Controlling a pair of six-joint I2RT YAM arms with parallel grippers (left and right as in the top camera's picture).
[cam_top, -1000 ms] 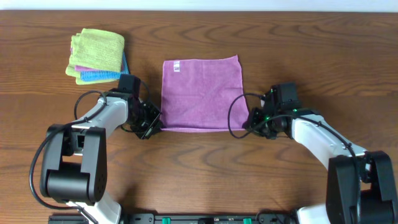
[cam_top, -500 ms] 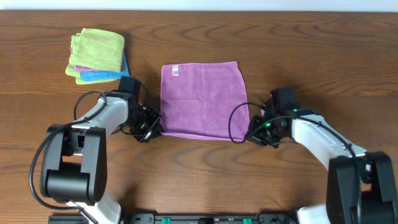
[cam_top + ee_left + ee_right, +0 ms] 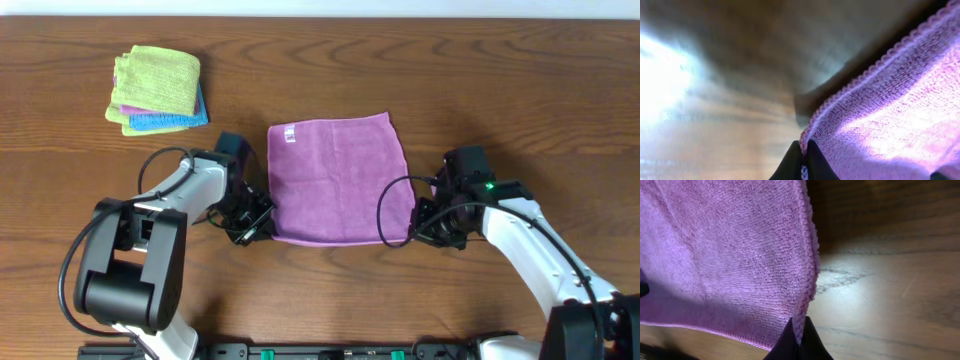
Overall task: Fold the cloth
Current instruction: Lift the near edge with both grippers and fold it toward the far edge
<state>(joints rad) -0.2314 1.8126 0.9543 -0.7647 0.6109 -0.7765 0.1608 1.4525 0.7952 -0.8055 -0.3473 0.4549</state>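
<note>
Purple cloth (image 3: 338, 180) on table (image 3: 450, 80), near corners in left pincer (image 3: 262, 228) and right pincer (image 3: 408, 232)

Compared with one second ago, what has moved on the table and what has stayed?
The cloth slid across the table toward the robot and a little to its right, pulled by its two near corners. The left hand and the right hand drew back with it, each staying shut on its corner. The cloth is still unfolded; the stack of folded cloths did not move.
</note>
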